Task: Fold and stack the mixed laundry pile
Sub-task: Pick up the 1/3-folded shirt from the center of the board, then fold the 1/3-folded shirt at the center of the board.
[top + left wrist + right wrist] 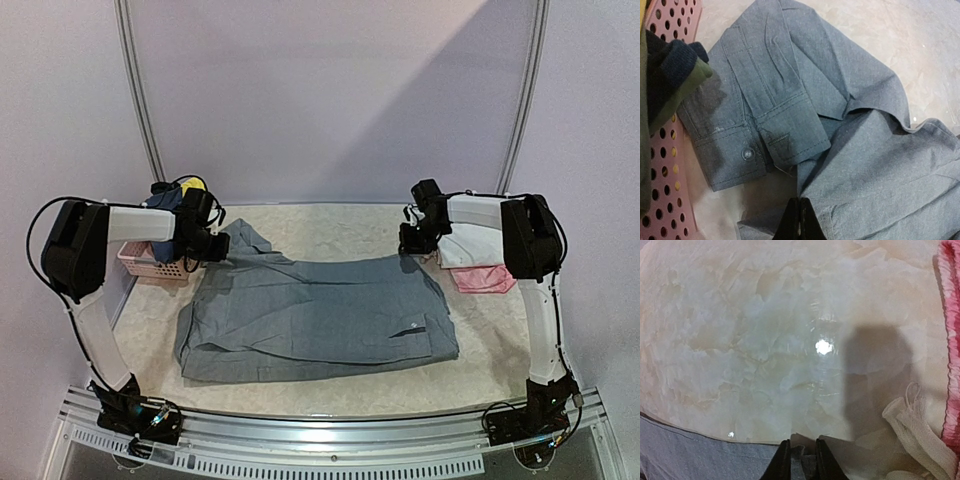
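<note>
The grey shirt is lying spread across the counter (330,235), the right hand (412,245) pinching its far corner and the left hand (210,245) sitting closed at the other end, while white and pink pieces (472,258) are resting stacked at right and a navy top (165,200) and yellow garment (195,183) are waiting in the pink basket (145,262).

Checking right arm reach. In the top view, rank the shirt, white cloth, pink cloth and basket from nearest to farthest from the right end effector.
1. Shirt: its far right corner is at the right end effector.
2. White cloth: just to its right.
3. Pink cloth: right, closer to the arm bases.
4. Basket: far left.
</note>
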### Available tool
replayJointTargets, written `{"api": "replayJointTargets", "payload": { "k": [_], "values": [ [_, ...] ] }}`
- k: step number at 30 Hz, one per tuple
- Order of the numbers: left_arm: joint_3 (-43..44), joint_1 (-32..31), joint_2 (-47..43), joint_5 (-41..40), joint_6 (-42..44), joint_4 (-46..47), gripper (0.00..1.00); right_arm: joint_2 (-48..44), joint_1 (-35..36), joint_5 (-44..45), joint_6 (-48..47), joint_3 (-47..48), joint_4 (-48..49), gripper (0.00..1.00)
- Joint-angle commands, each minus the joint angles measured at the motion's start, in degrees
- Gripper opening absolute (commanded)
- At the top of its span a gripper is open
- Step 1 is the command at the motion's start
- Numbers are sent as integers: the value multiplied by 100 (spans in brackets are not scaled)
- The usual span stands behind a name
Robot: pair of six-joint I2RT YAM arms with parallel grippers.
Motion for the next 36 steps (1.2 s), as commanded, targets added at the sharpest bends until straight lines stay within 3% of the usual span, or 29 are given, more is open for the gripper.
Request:
{"api": "replayJointTargets", "payload": {
  "k": [1, 8, 19, 36],
  "values": [
    [243, 37, 171, 33, -8, -153, 0, 144, -33, -33, -90, 53, -133, 13],
    [742, 37, 338, 135, 55, -369, 0, 82, -75, -23, -179, 139, -217, 0],
    [1419, 37, 305, 449, 174, -779, 0, -599, -199, -48, -298, -189, -222, 0],
    [879, 36, -195, 510, 201, -728, 0, -1864, -200, -537, -351, -1501, 346, 0]
  ]
}}
